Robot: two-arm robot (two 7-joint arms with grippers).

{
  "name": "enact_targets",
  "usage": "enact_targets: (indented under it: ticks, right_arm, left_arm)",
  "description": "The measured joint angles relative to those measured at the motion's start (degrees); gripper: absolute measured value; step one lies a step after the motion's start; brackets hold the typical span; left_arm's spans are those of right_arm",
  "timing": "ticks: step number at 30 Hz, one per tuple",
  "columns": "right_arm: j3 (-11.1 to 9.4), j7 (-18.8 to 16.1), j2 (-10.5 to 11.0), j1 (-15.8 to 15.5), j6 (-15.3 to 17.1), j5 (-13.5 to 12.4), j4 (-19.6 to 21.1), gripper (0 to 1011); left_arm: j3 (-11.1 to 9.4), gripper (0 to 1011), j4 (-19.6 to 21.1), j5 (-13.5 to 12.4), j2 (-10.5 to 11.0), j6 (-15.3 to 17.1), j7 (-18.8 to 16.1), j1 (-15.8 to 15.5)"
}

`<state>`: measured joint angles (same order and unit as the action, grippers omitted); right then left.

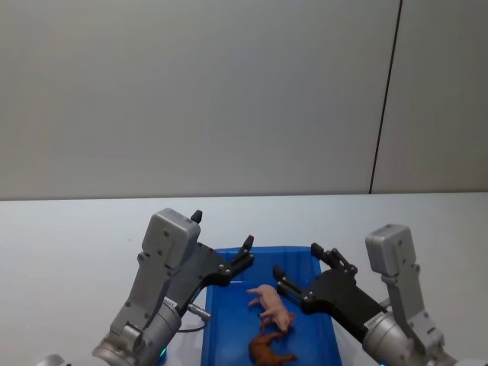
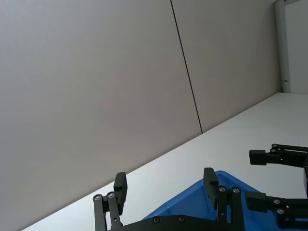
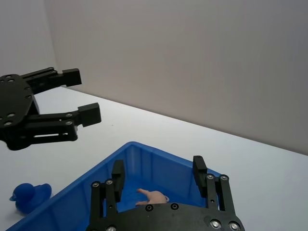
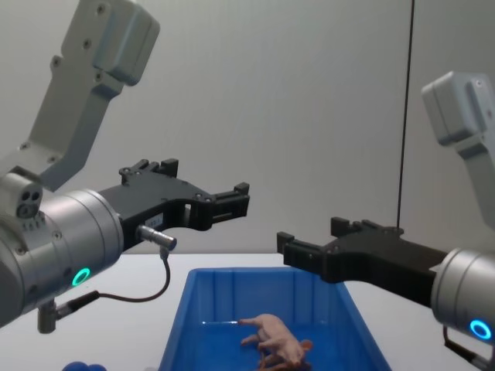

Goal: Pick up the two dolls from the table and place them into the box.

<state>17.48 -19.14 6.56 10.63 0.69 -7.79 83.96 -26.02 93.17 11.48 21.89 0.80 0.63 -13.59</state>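
On the left, the left pincer (image 1: 223, 231) hangs spread and empty above the left edge of the blue bin (image 1: 219, 320), which sits on the white tabletop (image 1: 69, 236). Inside the bin lie both dolls, the pale pink pig (image 1: 271, 303) and, just beside it on the nearer side, the reddish-brown animal (image 1: 268, 351). To the right, the right pincer (image 1: 297, 261) hovers over the bin, likewise released and holding nothing. With both toys in, I'd judge the job finished, bar drawing the arms away.
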Motion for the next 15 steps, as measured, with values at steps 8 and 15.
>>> enact_targets:
  ticks: [8,15]
  right_arm:
    - [-0.48,3.21,0.09,0.08,0.55,0.29,0.0,1001]
    - [-1.24,6.72,1.12,-1.49,1.04,0.14,1.77,1001]
  left_arm:
    - [0.0,1001,0.0,0.0,0.0,0.0,0.0,0.0]
    - [0.0,1001,0.0,0.0,0.0,0.0,0.0,0.0]
